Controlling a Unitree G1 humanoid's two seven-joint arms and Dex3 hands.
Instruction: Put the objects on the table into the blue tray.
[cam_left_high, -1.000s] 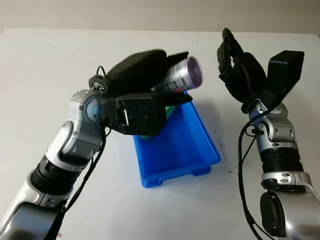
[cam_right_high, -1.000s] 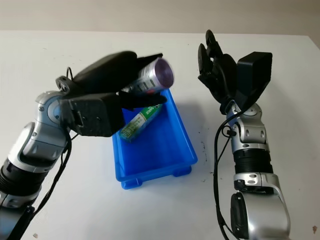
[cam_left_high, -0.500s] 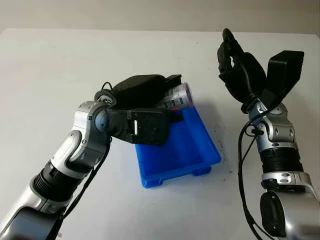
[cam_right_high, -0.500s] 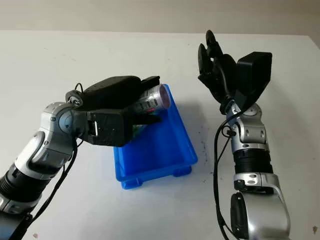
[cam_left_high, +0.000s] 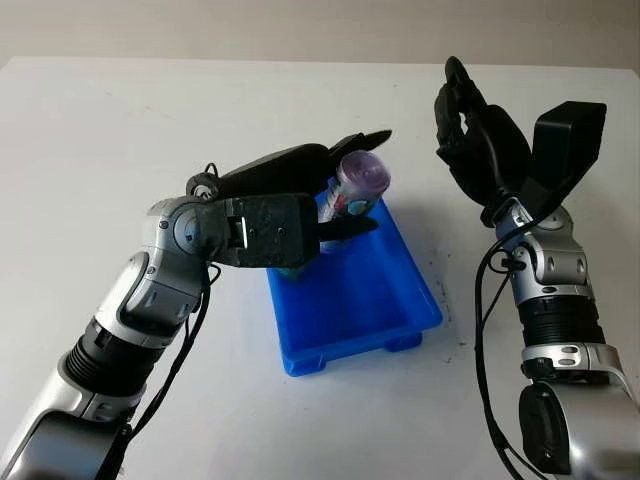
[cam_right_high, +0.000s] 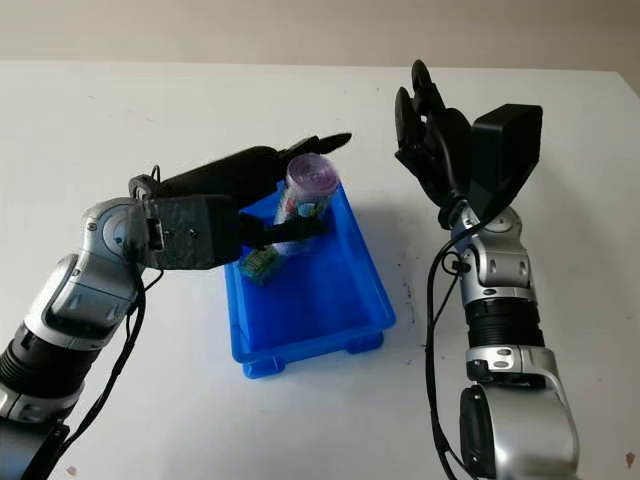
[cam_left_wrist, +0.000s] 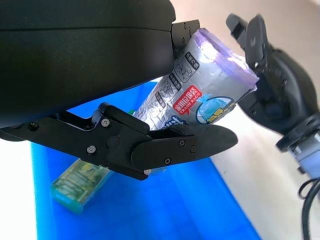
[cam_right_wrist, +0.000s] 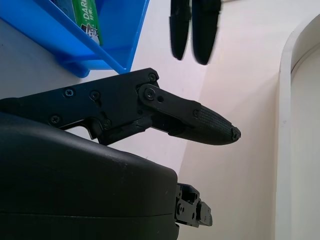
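Left robot hand (cam_left_high: 335, 190) has tipped its grasped purple-ended silver roll of trash bags upright over blue plastic tray (cam_left_high: 400, 300)'s far end; green packet (cam_left_wrist: 80, 182) inside. Right robot hand (cam_left_high: 475, 135) raised, released.

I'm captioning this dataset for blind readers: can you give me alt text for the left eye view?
The left hand holds a purple-ended roll of trash bags over the far end of a blue tray on a white table. The right hand is raised, open, to the tray's right.

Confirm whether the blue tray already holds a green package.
Yes: a green package lies in the blue tray, beneath the left hand.
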